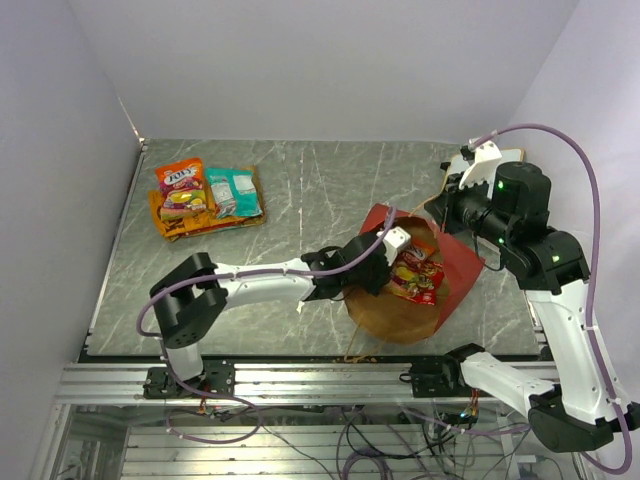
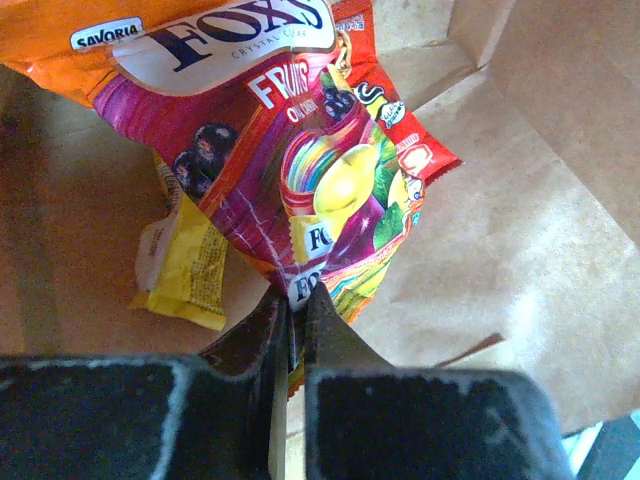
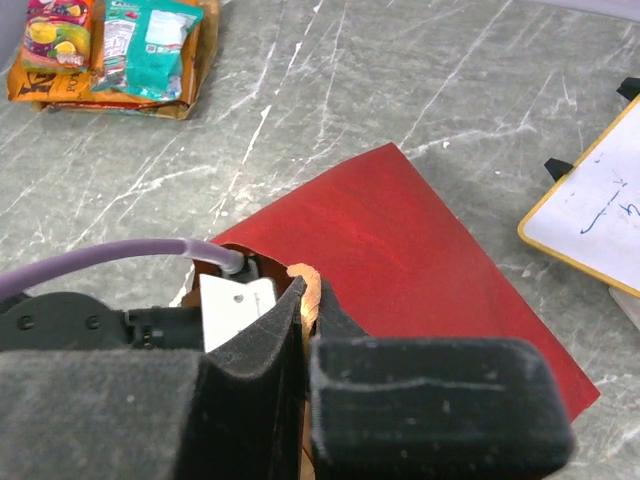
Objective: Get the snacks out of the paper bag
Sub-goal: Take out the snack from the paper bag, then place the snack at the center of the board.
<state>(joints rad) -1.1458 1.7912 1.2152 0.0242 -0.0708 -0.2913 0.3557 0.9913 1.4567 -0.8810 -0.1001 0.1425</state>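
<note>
A grey marble-patterned table [image 1: 300,200] stands between white walls. At its far left, a Fox's candy packet [image 1: 180,180] and a teal packet [image 1: 235,192] lie on a flat orange chip bag [image 1: 165,225]. Right of centre the red paper bag [image 1: 460,265] lies tipped with its mouth gaping left and upward, showing the brown inside. Inside the bag, the left gripper [image 2: 293,300] is pinched nearly closed on the near edge of another Fox's fruit packet [image 2: 300,170]. That packet's long axis runs away from the fingers, with its top pointing deeper into the bag. A small yellow packet [image 2: 185,265] lies to its left. The right gripper [image 3: 305,310] is clamped tight on the bag's paper handle. A wood-framed whiteboard [image 3: 600,215] lies at the far right.
</note>
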